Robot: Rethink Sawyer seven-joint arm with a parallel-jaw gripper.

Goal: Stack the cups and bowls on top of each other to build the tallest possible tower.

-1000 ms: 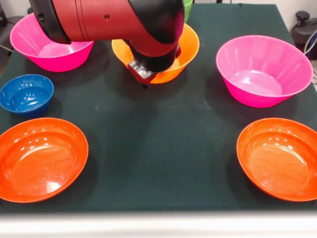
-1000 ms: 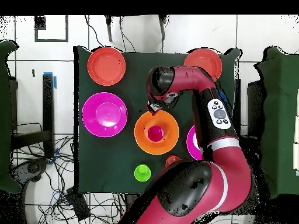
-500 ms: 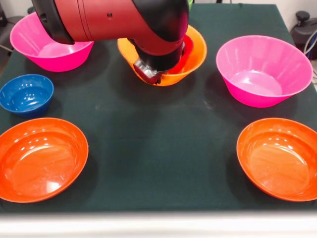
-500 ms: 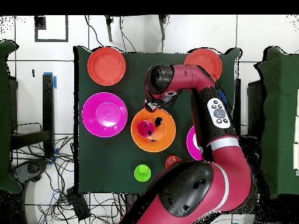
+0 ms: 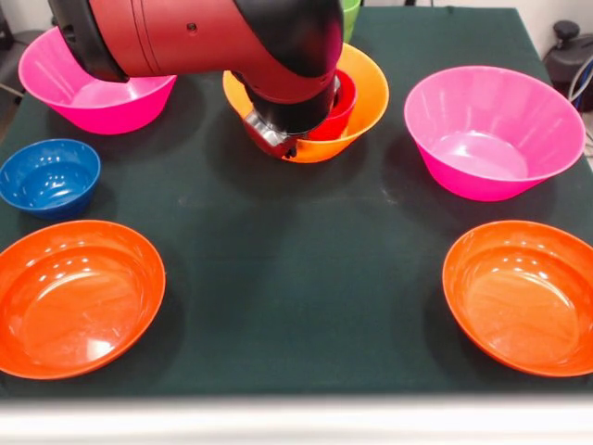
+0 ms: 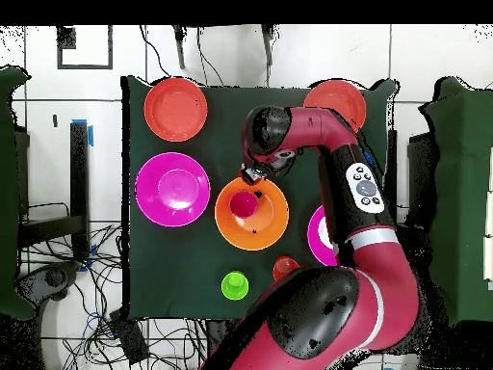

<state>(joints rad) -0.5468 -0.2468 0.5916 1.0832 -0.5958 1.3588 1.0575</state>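
The large orange bowl [image 5: 366,93] stands at the table's far middle with the red cup [image 5: 335,96] inside it, off centre. My gripper [image 5: 278,141] is at the bowl's near rim and shut on it; the arm hides that part of the rim. From above, the gripper [image 6: 254,175] meets the top edge of the orange bowl [image 6: 265,226], and the red cup [image 6: 244,204] lies in its upper left part. A small blue bowl [image 5: 48,176] sits at the left. The green cup [image 6: 235,284] and an orange cup [image 6: 283,266] stand near the robot's base.
Two large pink bowls [image 5: 93,82] [image 5: 491,130] flank the orange one. Two shallow red-orange bowls [image 5: 79,297] [image 5: 523,297] sit at the near corners. The arm covers part of one pink bowl [image 6: 319,236] in the overhead view.
The orange bowl tipped, then settled a little to the right in the front view. The red cup slid inside it from the centre toward the gripper's side. The gripper rose slightly.
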